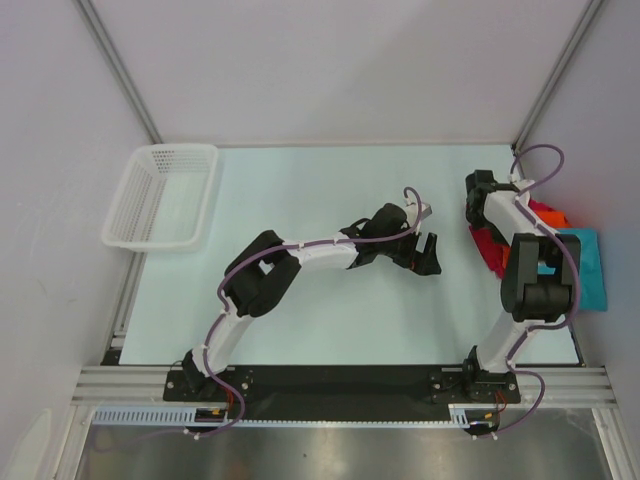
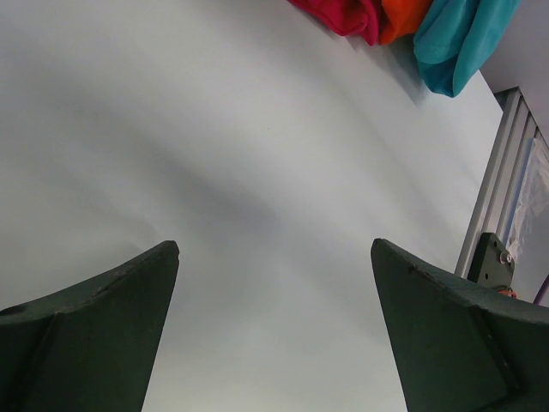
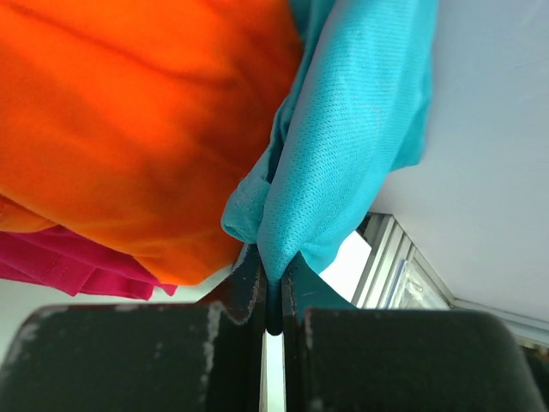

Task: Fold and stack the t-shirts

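Teal tee at right edge of top view, bunched w/ orange tee & magenta tee; pile partly hidden under R arm; R gripper pinched tight on a teal fold; L gripper spread wide over table mid-frame; basket upper left.

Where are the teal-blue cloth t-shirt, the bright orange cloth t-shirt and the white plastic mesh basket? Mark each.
teal-blue cloth t-shirt (image 3: 360, 129), right wrist view, middle of the hanging fold.
bright orange cloth t-shirt (image 3: 129, 129), right wrist view, broad middle.
white plastic mesh basket (image 1: 160, 200), top external view, bare mesh floor.
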`<state>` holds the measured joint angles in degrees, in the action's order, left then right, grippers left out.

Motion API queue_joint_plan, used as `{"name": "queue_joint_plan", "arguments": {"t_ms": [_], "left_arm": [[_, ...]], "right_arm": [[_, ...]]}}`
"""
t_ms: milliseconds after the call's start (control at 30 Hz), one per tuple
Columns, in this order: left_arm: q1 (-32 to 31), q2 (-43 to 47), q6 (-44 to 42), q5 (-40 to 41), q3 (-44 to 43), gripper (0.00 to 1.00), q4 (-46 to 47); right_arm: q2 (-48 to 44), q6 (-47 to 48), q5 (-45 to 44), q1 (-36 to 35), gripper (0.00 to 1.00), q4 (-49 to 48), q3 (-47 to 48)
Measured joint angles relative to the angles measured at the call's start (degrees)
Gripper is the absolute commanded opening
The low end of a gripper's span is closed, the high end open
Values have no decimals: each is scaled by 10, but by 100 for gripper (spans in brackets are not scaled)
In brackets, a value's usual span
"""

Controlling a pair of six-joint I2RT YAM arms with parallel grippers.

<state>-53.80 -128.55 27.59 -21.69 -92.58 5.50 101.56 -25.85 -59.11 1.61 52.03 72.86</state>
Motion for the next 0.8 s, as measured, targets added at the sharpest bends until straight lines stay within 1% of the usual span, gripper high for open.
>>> {"name": "queue_joint_plan", "arguments": {"t_ms": [200,367,633,800], "left_arm": [[0,0,4,-1,0,100,0],[0,0,4,-2,0,100,0],[0,0,4,-1,0,99,0],[0,0,4,-1,0,99,0]], "right_arm": [[-28,10,-19,-1,0,-4,7],[-26,19,-22,-2,0,1,47],[32,41,-28,-9,0,5,176],[69,46,-25,-11,0,4,203]]}}
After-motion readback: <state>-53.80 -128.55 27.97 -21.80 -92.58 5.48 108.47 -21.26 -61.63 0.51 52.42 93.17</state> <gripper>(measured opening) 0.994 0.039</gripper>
